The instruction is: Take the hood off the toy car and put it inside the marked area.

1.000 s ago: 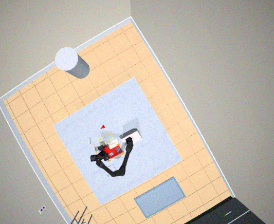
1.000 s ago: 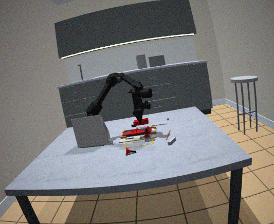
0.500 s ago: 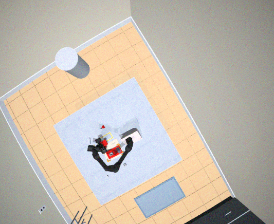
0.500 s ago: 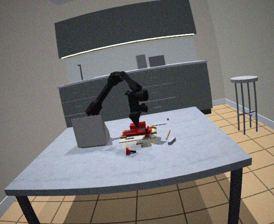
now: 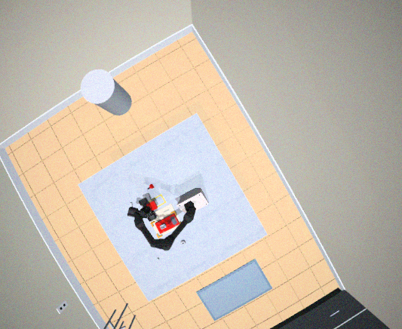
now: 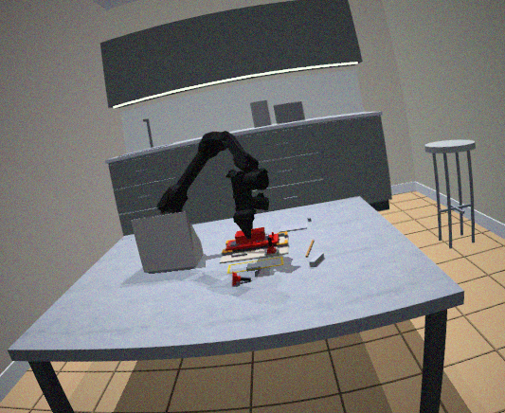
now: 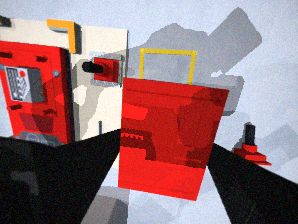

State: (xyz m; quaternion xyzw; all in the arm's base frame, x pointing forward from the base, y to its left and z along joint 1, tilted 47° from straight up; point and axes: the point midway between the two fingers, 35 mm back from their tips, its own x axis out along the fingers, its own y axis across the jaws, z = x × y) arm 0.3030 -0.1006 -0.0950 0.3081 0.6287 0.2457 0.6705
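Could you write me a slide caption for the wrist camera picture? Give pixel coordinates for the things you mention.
Wrist view: the gripper (image 7: pixel 163 139) grips the toy car's red hood (image 7: pixel 167 172), the yellow marked outline (image 7: pixel 169 52) partly visible beyond it.

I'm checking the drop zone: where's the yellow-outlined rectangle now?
In the wrist view, the yellow-outlined rectangle shows just above the gripped red hood.

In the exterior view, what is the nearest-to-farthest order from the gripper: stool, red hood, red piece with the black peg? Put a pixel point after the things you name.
1. Red hood (image 5: pixel 152 205) (image 6: pixel 258 234) (image 7: pixel 165 175), between its fingers.
2. Red piece (image 5: pixel 151 186) (image 6: pixel 235 279) (image 7: pixel 250 153), table front.
3. Stool (image 5: pixel 124 311) (image 6: pixel 450 146), far right, off the table.
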